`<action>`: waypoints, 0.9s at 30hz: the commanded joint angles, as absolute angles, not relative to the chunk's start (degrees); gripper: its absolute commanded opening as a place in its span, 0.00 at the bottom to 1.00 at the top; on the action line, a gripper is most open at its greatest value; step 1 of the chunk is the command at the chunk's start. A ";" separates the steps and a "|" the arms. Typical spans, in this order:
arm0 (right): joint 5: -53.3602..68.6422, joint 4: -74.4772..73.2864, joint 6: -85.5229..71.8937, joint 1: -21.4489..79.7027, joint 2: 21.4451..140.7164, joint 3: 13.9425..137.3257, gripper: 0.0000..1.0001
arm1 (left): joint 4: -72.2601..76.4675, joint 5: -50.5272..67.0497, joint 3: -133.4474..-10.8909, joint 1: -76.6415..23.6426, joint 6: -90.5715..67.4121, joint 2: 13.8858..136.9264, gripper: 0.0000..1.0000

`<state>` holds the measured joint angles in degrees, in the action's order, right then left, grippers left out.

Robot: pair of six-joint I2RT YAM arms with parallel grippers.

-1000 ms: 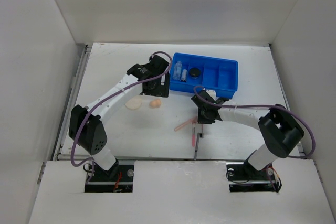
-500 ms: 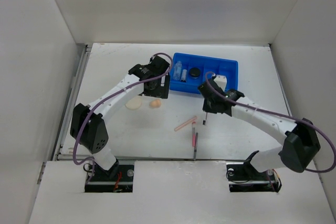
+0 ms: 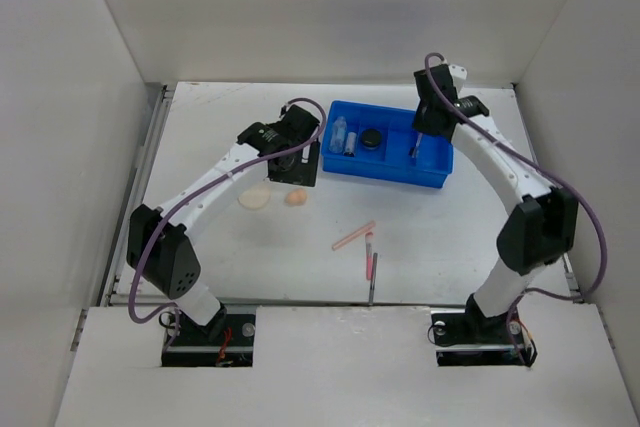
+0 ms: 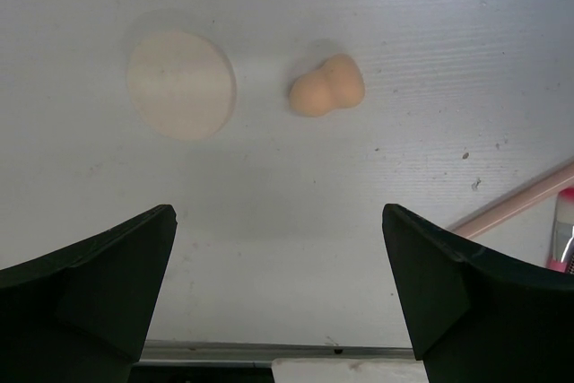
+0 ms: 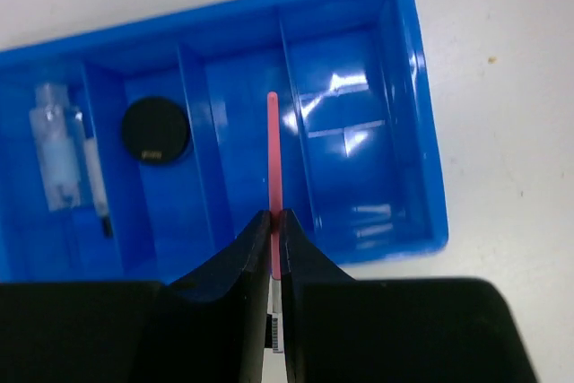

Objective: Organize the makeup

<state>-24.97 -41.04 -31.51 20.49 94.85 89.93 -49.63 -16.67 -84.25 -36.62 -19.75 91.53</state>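
A thin pink makeup brush is being pinched by the closed right gripper [image 5: 273, 221] above the blue tray [image 5: 421, 132], lowering and release seemingly being called for next, while the left gripper [image 4: 278, 217] is being held wide open and empty over the puff [image 4: 181, 84] and sponge [image 4: 326, 96].

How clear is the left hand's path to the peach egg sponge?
Probably yes. The left hand is open and empty, the peach egg sponge lies in plain view ahead of it, and the cream round puff sits apart to one side. Nothing lies between.

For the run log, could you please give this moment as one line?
right gripper holds pink makeup brush over tray | left gripper open
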 commanded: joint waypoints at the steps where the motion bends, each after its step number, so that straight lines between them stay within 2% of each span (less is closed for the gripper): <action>1: -22.77 -38.94 -26.90 19.34 101.39 97.63 0.12 | -51.77 -18.11 -85.96 -36.56 -19.07 88.95 0.99; 10: -21.53 -39.55 -25.14 16.26 116.27 109.78 0.12 | -53.43 -19.16 -87.01 -36.56 -19.07 89.47 0.99; 11: -21.53 -39.55 -25.14 16.26 117.76 111.08 0.25 | -53.44 -19.16 -87.01 -36.56 -19.07 89.47 0.99; 14: -20.92 -40.69 -25.14 15.64 118.30 113.02 0.51 | -53.44 -19.16 -87.01 -36.56 -19.07 89.47 0.99; 15: -20.92 -40.69 -24.61 15.64 116.21 113.55 0.73 | -53.44 -19.68 -87.01 -36.56 -19.59 89.47 0.99; 18: -19.52 -41.22 -24.61 15.64 113.66 111.38 0.73 | -53.44 -20.21 -87.01 -36.56 -19.60 89.47 0.99; 20: -17.50 -39.38 -26.36 16.17 107.08 106.55 0.72 | -53.44 -20.74 -87.01 -36.56 -19.60 87.90 0.99; 25: -10.21 -34.81 -36.01 23.01 90.90 79.01 0.72 | -53.44 -22.05 -86.48 -36.56 -21.44 85.61 0.99; 27: -9.58 -34.19 -41.99 26.79 85.10 72.71 0.72 | -52.83 -22.06 -85.00 -36.56 -21.97 83.86 0.99</action>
